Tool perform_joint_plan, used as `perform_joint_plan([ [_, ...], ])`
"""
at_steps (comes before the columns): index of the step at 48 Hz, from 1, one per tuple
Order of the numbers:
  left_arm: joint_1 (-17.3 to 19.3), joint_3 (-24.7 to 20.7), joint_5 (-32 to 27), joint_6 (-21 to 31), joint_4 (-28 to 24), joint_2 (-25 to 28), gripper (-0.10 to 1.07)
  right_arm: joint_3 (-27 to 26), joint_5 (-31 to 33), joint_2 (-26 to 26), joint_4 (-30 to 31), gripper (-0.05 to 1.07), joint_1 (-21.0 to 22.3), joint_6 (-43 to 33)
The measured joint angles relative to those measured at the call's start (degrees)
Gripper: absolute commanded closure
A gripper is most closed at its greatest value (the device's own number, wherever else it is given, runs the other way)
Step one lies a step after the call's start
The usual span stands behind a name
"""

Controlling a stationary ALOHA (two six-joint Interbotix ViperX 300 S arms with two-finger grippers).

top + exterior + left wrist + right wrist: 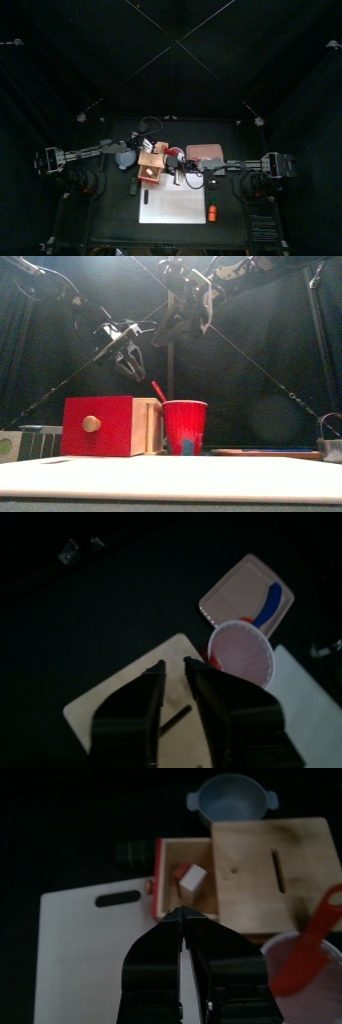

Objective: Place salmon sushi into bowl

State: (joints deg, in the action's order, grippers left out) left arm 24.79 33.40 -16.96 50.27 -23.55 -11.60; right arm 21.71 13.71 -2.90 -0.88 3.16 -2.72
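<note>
Nearest the front edge of the counter lies a white cutting board (171, 476), bare as far as the front view shows. Just behind it stand a red-faced box with a tan top (100, 426) and a red cup (185, 426) with a red utensil leaning in it, the two side by side.

The salmon sushi (191, 876) is on neither the board nor in the bowl. The right wrist view shows it as a small red-and-white piece in the box's open drawer, close against the box's tan top. It rests on the drawer's floor.

Both arms hang well above the things. The right claw (181, 913) has its jaws pressed together with nothing between them, and it points down roughly over the board's edge, with the sushi just beyond its tips. The left claw (174, 664) is spread and holds nothing; it looks down over the box's tan top and the cup.

Farthest from the right wrist, past the box, sits the pale grey-blue bowl (231, 796). What shows of its inside is empty.

By my reading the step in hand is the approach — the pick has not begun. The next move calls for one claw to come down with its jaws spread over the sushi; the right one would have to part its jaws first. The piece is tiny and sits in the box's open drawer — the jaws will need careful lining up so they do not catch the box instead.
</note>
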Motion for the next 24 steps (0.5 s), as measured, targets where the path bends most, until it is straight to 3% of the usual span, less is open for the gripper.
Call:
perform_joint_plan([
  [6, 2.9, 0.0, 5.8, -0.3, 4.9, 4.3, 0.65, 0.2, -6.7, 4.7, -0.5, 0.92, -2.7, 0.0],
  [10, 4.3, -0.4, 7.1, -0.4, 7.0, 6.6, 0.69, -0.9, -8.2, 8.3, -0.7, 0.92, -4.4, -0.1],
  [24, 7.0, -2.1, 1.3, -0.4, 8.0, 9.6, 0.70, -8.7, -7.7, 17.3, -1.7, 0.92, -8.1, -0.1],
])
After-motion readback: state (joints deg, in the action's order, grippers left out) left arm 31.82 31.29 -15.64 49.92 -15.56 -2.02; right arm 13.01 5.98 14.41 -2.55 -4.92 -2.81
